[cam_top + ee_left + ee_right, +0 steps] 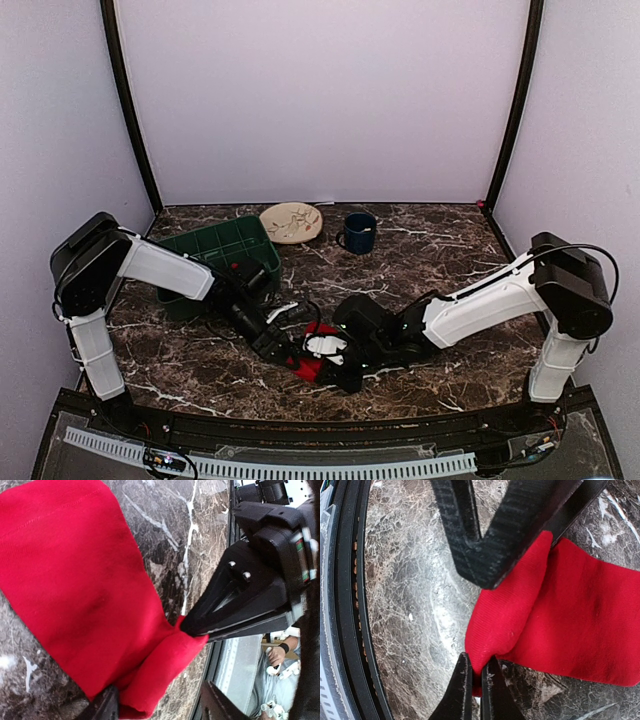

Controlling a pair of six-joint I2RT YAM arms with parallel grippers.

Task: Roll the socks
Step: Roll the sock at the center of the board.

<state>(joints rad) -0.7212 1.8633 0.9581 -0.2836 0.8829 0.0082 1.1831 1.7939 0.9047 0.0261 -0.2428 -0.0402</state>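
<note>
The socks show as one flat piece of bright red fabric (75,575) on the marble table, with its near end folded over into a thick roll (165,665). I cannot tell whether it is one sock or two stacked. My right gripper (476,662) is shut on the edge of that fold. In the left wrist view its black fingers (235,605) pinch the roll from the right. My left gripper (159,695) is open, its fingers (102,707) straddling the rolled end; one touches the fabric and the other stands apart. From above, both grippers meet over the red fabric (308,366).
A green bin (205,245) stands at the back left, behind my left arm. A cream plate (291,222) and a dark blue mug (358,232) sit at the back. The table's front rail (345,605) runs close beside the sock.
</note>
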